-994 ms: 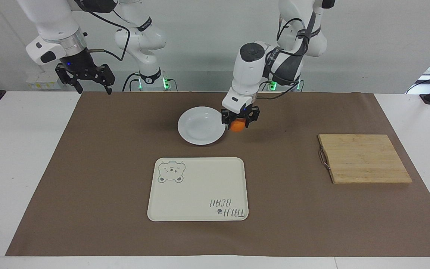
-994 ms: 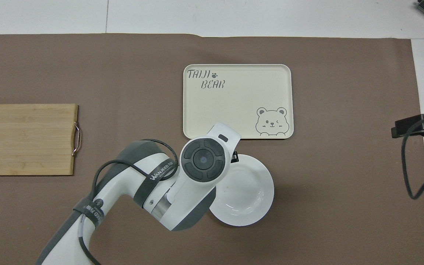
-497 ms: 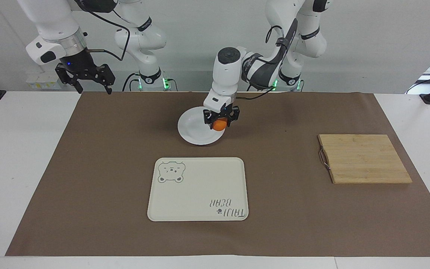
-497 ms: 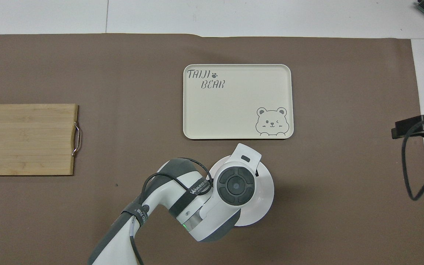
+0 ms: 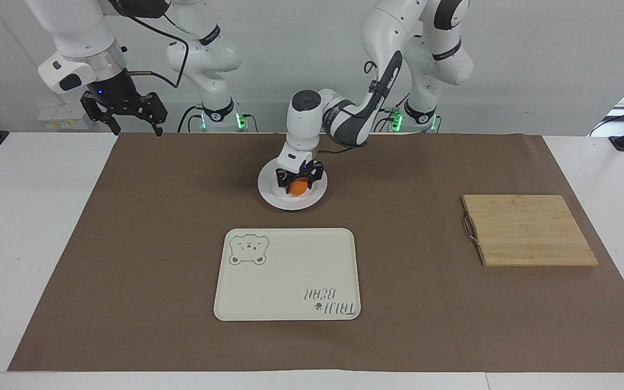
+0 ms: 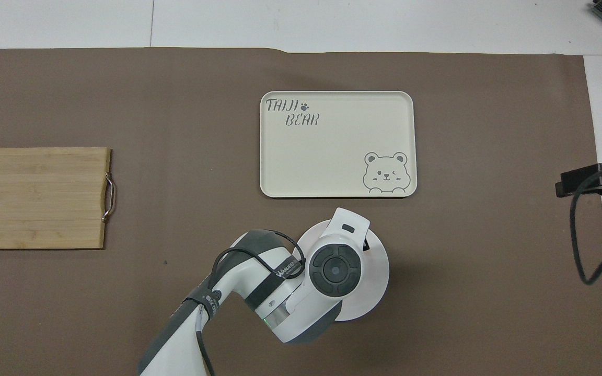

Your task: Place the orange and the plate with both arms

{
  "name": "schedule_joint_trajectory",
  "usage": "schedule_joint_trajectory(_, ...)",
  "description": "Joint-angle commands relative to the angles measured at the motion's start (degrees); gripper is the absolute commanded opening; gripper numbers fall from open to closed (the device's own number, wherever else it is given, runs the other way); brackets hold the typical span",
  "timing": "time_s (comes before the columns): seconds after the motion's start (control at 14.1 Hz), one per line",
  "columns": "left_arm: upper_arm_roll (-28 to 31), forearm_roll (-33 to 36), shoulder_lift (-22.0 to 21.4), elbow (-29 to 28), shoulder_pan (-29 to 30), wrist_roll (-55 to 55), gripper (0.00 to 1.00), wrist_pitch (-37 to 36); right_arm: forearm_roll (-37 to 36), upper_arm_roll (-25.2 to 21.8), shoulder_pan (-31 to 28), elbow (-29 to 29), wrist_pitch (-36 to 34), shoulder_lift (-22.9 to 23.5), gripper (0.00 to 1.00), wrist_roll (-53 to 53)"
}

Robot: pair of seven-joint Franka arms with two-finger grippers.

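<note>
From overhead the left arm hides the orange point(image 5: 298, 187) on the plate point(image 5: 317, 197); the left hand point(image 5: 298, 183) brackets it, grip unclear. The right hand point(image 5: 128, 116) waits open, well apart from the plate; the tray point(image 5: 290, 303) lies farther out.

The left arm point(image 6: 280, 297) covers much of the white plate point(image 6: 377, 271); its tool is hidden beneath; the cream tray point(image 6: 337, 146) lies farther out.

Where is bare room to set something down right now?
The bear tray is bare, as is the cutting board at the left arm's end, and the brown mat between them. It is crowded at the white plate, where the left gripper hangs over the orange.
</note>
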Motion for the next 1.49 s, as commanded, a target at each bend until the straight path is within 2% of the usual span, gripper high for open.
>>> schedule_joint_trajectory(0.0, 1.31, 0.15, -6.35, -1.26, 2.18, 2.13, 1.0, -5.3, 1.35, 0.22, -0.72, -2.19, 1.27, -1.6, 1.0, -0.61)
schedule_joint_trajectory(0.21, 1.31, 0.15, -9.71, 0.66, 7.81, 10.67, 1.0, -11.28, 3.62, 0.31, -0.99, -4.29, 1.27, -2.65, 1.0, -0.78)
schedule_joint_trajectory(0.64, 1.4, 0.15, -10.42, 10.15, 20.29, 27.79, 1.0, -21.57, 18.2, -0.22, -2.21, -12.28, 1.7, -4.76, 1.0, -3.41)
schedule_joint_trajectory(0.85, 1.49, 0.15, -10.42, 14.28, 26.09, 38.42, 1.0, -26.67, 23.4, -0.13, -2.31, -17.9, 6.26, -5.29, 1.0, -9.37)
schedule_joint_trajectory(1.21, 1.66, 0.15, -12.43, 14.91, 34.36, 53.46, 1.0, -28.87, 33.06, -0.13, -2.04, -28.36, 12.85, -6.0, 1.0, -18.95)
schedule_joint_trajectory(1.42, 1.75, 0.24, -13.84, 14.91, 38.23, 59.88, 1.0, -29.23, 38.61, -0.13, 1.01, -36.79, 23.64, -4.06, 1.0, -25.91)
